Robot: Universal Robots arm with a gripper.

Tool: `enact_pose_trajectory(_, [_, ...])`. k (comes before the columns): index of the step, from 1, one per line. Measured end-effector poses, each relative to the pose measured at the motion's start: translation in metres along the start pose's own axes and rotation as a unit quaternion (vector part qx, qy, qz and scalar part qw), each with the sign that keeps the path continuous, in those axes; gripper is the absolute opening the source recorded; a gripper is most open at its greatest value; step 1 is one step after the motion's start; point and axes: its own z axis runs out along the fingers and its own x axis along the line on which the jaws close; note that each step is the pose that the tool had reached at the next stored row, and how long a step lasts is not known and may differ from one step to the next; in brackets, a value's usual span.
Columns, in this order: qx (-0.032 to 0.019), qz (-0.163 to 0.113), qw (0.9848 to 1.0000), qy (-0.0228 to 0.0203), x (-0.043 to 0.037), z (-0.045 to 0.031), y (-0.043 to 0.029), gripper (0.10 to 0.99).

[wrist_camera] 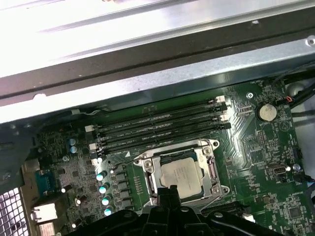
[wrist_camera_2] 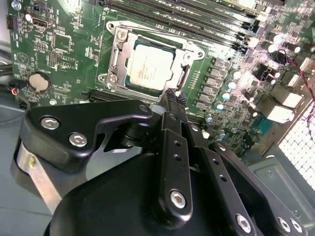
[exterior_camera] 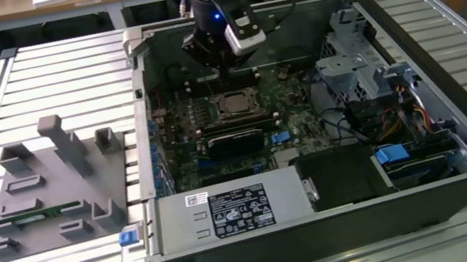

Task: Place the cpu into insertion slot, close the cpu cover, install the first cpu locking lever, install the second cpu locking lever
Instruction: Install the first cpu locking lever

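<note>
The cpu (wrist_camera_2: 150, 66) lies flat in the insertion slot (exterior_camera: 218, 107) on the green board, its silver top facing up. The cpu cover (wrist_camera_2: 114, 56), a silvery frame, lies down around it, and the chip (wrist_camera: 181, 173) shows through its window. I cannot make out how the locking levers stand. My gripper (wrist_camera_2: 172, 98) hovers just off one edge of the socket with its black fingers (wrist_camera: 170, 196) pressed together and nothing between them. In the exterior view the gripper (exterior_camera: 218, 72) hangs inside the open case, a little behind the cpu (exterior_camera: 234, 104).
Long memory slots (wrist_camera: 157, 130) run beside the socket. A black block (exterior_camera: 235, 138) sits in front of it, with the power supply (exterior_camera: 228, 211) nearer still. A drive cage and cables (exterior_camera: 368, 78) are at the exterior view's right. A grey fixture (exterior_camera: 50, 185) stands outside the case.
</note>
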Motion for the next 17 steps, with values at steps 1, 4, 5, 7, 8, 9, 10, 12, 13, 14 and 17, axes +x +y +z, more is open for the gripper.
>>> enact_pose_trajectory(1, [0.0001, -0.004, 1.0000, 0.0001, 0.0000, 0.0000, 0.0000, 0.106])
enact_pose_trajectory(4, [0.0002, -0.014, 0.9999, 0.0003, 0.0000, 0.0000, 0.0000, 0.106])
enact_pose_trajectory(5, [0.0002, -0.018, 0.9998, 0.0004, 0.0000, 0.0000, 0.0000, 0.106])
enact_pose_trajectory(7, [0.0002, -0.023, 0.9997, 0.0005, 0.0000, 0.0000, 0.0000, 0.106])
enact_pose_trajectory(8, [0.0002, -0.025, 0.9997, 0.0006, 0.0000, 0.0000, 0.0000, 0.106])
enact_pose_trajectory(9, [0.0002, -0.028, 0.9996, 0.0006, 0.0000, 0.0000, 0.0000, 0.106])
enact_pose_trajectory(10, [0.0003, -0.030, 0.9996, 0.0007, 0.0000, 0.0000, 0.0000, 0.106])
enact_pose_trajectory(12, [0.0003, -0.034, 0.9994, 0.0008, 0.0000, 0.0000, 0.0000, 0.106])
enact_pose_trajectory(13, [0.0003, -0.036, 0.9994, 0.0008, 0.0000, 0.0000, 0.0000, 0.106])
enact_pose_trajectory(14, [0.0003, -0.038, 0.9993, 0.0009, 0.0000, 0.0000, 0.0000, 0.106])
enact_pose_trajectory(17, [0.0004, -0.044, 0.9990, 0.0010, 0.0000, 0.0000, 0.0000, 0.106])
